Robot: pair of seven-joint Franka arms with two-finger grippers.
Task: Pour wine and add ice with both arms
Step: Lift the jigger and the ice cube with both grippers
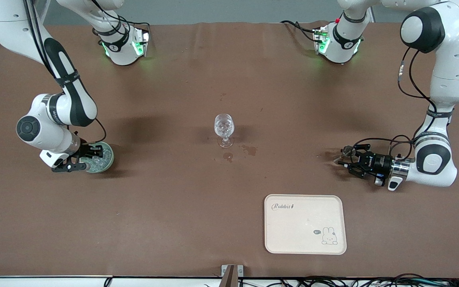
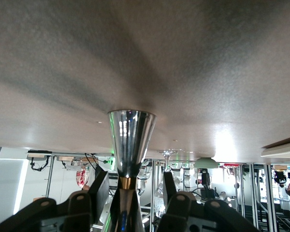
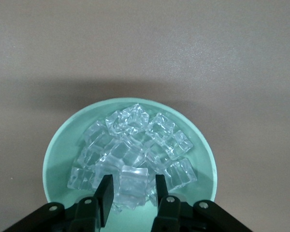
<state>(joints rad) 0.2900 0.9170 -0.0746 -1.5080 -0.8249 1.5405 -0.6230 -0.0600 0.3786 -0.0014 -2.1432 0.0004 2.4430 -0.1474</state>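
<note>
The pale green bowl (image 1: 108, 156) (image 3: 58, 150) holds a heap of clear ice (image 3: 135, 137) at the right arm's end of the table. My right gripper (image 1: 88, 158) (image 3: 133, 189) reaches down into it, open, its fingers on either side of one ice cube (image 3: 133, 183) with slim gaps. At the left arm's end, my left gripper (image 1: 345, 159) (image 2: 134, 187) lies low over the table, open around a shiny metal jigger (image 1: 348, 150) (image 2: 130, 140); one finger (image 2: 169, 186) stands apart from it. A clear stemmed glass (image 1: 224, 128) stands mid-table. The wine is out of view.
A cream tray (image 1: 305, 223) with a rabbit print lies nearer to the front camera than the left gripper. Dark wet spots (image 1: 249, 150) mark the brown tabletop close to the glass's foot. Both arm bases stand along the table's edge farthest from the front camera.
</note>
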